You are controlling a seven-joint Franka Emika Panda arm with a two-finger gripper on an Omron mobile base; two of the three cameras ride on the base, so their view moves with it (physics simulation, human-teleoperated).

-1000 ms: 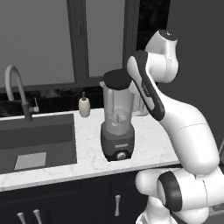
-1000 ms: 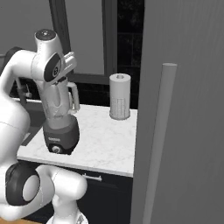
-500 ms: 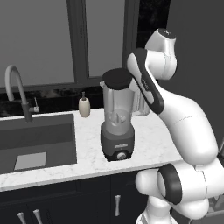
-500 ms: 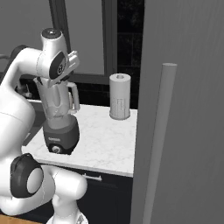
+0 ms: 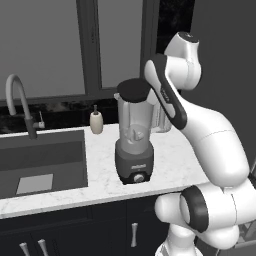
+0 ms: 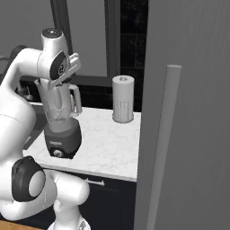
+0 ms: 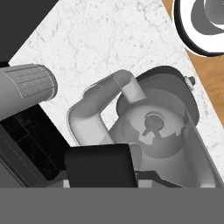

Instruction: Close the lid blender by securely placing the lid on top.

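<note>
The blender [image 5: 134,150] stands on the marble counter, a clear jar on a dark grey base with a front knob. The black lid [image 5: 134,90] hovers at the jar's mouth, slightly tilted. My gripper [image 6: 63,80] hangs right above the jar [image 6: 58,108] and is shut on the lid. In the hand view the lid [image 7: 98,168] is a dark slab at the bottom that hides my fingertips. Past it I look down into the open jar [image 7: 153,127], with its blades and its handle [image 7: 98,109] in sight.
A white canister [image 6: 122,99] stands at the back of the counter, right of the blender. A beige soap bottle [image 5: 96,122], a sink [image 5: 40,160] and a faucet [image 5: 20,100] lie to the left. A tall grey panel with a pole [image 6: 164,134] bounds the counter's right end.
The upper arm and hand have shifted slightly right and higher over the jar. The lid stays at the jar's mouth and the blender has not moved.
</note>
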